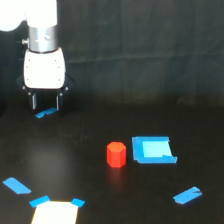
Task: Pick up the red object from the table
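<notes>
Pale patch (54,214) nearest camera, on table (90,190). Gripper (46,104) up at far left of exterior view, fingers apart, holding nothing. Red block (116,154) well off to gripper's right and nearer camera, beside blue square (153,150). Untouched; reach, grasp, lift all left.

Arm sat at the exterior view's upper left, white link entering from the top-left corner and turning down into a silver wrist cylinder. Below that was the white gripper housing, pointed straight down. Gripper (45,102) hung vertical, with two thin dark fingers (34,101) extending from the black base, parallel and apart with a visible gap between them. Nothing was held between them. Fingertips were low, near the counter; contact couldn't be judged.
</notes>
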Robot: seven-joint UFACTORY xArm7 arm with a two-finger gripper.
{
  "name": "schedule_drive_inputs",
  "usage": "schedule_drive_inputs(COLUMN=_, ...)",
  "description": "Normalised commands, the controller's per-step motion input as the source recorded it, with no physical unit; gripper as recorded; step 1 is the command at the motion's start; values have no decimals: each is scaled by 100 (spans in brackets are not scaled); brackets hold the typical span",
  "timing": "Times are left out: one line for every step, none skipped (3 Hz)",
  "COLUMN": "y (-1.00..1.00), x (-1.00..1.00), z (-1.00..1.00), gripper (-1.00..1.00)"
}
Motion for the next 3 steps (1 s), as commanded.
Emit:
schedule_drive_inputs(y=-100, x=55, z=-32, gripper=95)
schedule_drive_inputs(y=-76, x=22, z=-35, gripper=100)
schedule_drive_inputs(y=-100, x=100, z=-100, gripper=8)
